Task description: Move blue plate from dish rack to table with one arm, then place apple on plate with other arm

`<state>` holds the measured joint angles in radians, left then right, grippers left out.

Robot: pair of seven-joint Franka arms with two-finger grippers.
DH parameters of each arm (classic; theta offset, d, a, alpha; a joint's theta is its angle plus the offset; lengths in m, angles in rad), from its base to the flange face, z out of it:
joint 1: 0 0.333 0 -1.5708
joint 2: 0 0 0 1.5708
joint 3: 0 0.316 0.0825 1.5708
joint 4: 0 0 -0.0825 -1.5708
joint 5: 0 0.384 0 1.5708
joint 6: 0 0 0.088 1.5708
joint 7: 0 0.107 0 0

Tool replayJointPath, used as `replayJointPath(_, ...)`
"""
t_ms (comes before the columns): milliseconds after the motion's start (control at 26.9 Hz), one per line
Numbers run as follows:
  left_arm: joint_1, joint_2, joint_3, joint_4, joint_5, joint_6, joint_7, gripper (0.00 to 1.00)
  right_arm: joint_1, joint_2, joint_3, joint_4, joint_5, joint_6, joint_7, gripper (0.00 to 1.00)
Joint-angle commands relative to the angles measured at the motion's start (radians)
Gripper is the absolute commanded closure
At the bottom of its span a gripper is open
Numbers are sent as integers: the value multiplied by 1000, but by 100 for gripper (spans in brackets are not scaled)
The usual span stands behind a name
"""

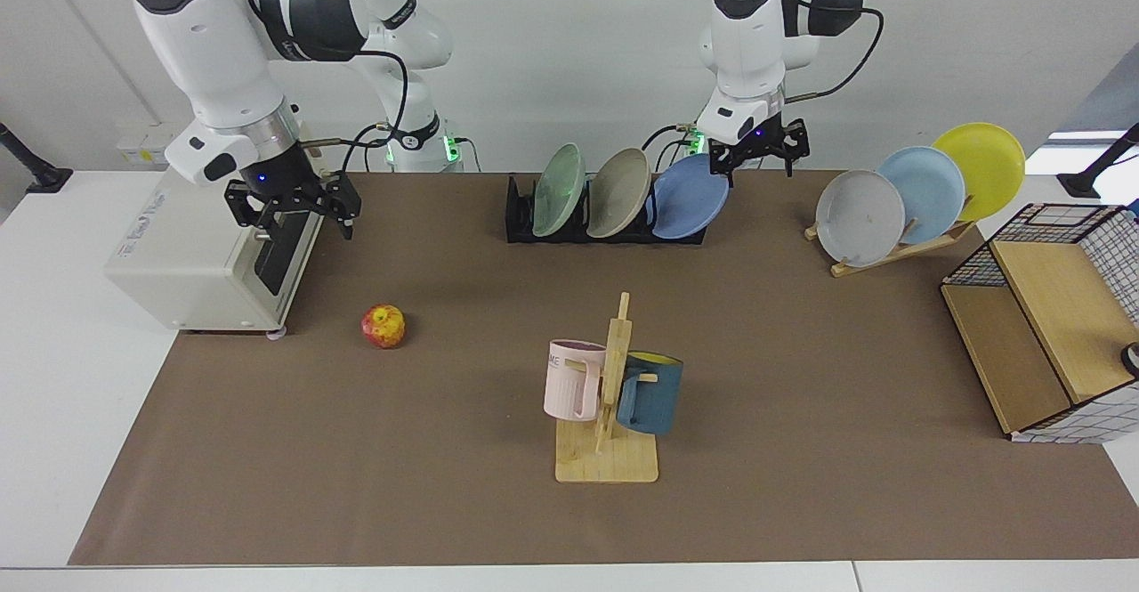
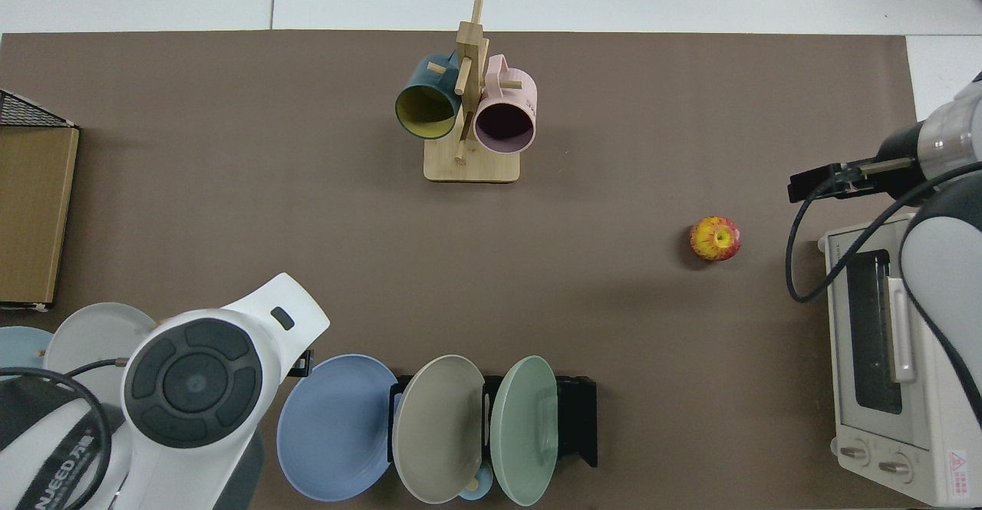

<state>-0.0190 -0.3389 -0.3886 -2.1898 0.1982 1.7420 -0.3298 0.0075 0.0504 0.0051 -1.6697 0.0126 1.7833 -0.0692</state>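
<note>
The blue plate (image 1: 690,196) is seen leaning in the dish rack (image 1: 605,218), just below the left gripper (image 1: 759,154), whose fingers are spread open and empty. The apple (image 1: 383,326) lies on the table (image 1: 801,352), below the open, empty right gripper (image 1: 294,211).

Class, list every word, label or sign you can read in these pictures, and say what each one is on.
"ME": pink mug, cut off.
"NJEED": band on the left arm, cut off.
On the toaster oven, the door word, side label and red-triangle sticker are too small to read.
The left gripper is open beside the blue plate; the right gripper is open by the toaster oven.
</note>
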Motion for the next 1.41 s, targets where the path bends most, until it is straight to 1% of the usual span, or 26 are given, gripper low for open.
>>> replayJointPath(0, -21, -81, -15, -119, 18, 57, -3, 0, 2, 8, 3, -116, -11, 123, 8, 0)
replayJointPath(74, -18, -81, -45, -145, 18, 80, -5, 0, 2, 26, 3, -154, -9, 174, 15, 0)
replayJointPath(186, -18, -81, -45, -154, 4, 91, -5, 0, 2, 45, 3, -194, -9, 238, 35, 0)
replayJointPath(371, -10, -81, -42, -182, -42, 111, 17, 0, 22, 86, 3, -232, -9, 315, 57, 0)
replayJointPath(520, -7, -81, -42, -206, -46, 143, 26, 0, 29, 118, 3, -254, -10, 378, 120, 0)
replayJointPath(631, -10, -80, -42, -220, -46, 152, 31, 0, 46, 141, 3, -254, -9, 387, 124, 0)
replayJointPath(743, -19, -49, -55, -243, -45, 185, 20, 0, 55, 155, 3, -258, -9, 387, 124, 0)
replayJointPath(817, -22, -49, -56, -268, -45, 211, 20, 0, 55, 157, 3, -269, -9, 389, 124, 0)
replayJointPath(1003, -25, -39, -58, -272, -45, 217, 28, 0, 55, 170, 1, -301, -17, 419, 114, 0)
replayJointPath(1188, -33, -35, -58, -292, -45, 229, 32, 0, 52, 190, 1, -326, -59, 456, 114, 0)
replayJointPath(1374, -35, -35, -58, -292, -46, 218, 78, 0, 51, 201, 1, -347, -59, 484, 115, 0)
